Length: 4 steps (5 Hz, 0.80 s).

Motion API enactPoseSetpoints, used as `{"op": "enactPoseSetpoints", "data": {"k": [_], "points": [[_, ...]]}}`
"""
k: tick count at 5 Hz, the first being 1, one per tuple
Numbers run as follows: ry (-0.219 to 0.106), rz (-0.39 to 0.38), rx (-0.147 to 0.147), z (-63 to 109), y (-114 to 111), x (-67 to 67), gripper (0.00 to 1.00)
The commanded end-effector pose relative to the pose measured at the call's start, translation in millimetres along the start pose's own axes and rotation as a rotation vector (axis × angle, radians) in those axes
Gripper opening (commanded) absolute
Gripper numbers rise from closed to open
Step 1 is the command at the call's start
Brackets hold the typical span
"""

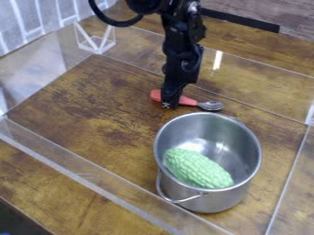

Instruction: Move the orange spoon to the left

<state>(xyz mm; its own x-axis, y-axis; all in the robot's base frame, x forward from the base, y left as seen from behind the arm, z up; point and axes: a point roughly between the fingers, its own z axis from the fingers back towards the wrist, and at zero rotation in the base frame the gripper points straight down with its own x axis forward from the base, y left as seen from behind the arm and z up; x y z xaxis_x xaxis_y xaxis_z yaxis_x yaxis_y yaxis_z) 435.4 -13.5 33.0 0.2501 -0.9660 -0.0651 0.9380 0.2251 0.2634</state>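
A dark, worn wooden worktop (86, 110) fills the view, fenced by clear plastic walls (50, 151) along the near and left edges, with a strip of brown wall panel behind.

The black robot arm reaches down from the top of the view, its gripper (173, 99) pointing steeply down at the worktop near the middle. The fingers come down right over the orange spoon (185, 100). They are small and dark against the handle, so whether they stand apart or pinch it cannot be told from this view.

The orange spoon lies flat on the worktop just beyond the far rim of the steel pot (208, 162). Its long axis runs roughly left to right across the picture, dipping slightly toward the right. The red-orange handle points left, its end showing just left of the fingers. The shiny metal bowl points right, close to the pot's rim but apart from it.

The steel pot stands upright in the near right part of the worktop, with a wire handle hanging at its front. Inside it rests a bumpy green vegetable-shaped object (199, 168), lying toward the near side of the pot's floor.

At the far left corner a clear, angular plastic piece (95, 37) stands against the wall.
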Motion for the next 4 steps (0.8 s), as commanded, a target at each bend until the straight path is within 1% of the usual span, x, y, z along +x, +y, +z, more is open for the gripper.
{"op": "enactPoseSetpoints", "data": {"k": [1, 2, 3, 4], "points": [[0.025, 0.016, 0.053, 43.5, 20, -12.9, 0.00], [0.078, 0.032, 0.072, 69.9, 24, -17.4, 0.00], [0.133, 0.052, 0.101, 95.9, 27, -21.8, 0.00], [0.198, 0.137, 0.138, 116.4, 21, -34.6, 0.00]]}}
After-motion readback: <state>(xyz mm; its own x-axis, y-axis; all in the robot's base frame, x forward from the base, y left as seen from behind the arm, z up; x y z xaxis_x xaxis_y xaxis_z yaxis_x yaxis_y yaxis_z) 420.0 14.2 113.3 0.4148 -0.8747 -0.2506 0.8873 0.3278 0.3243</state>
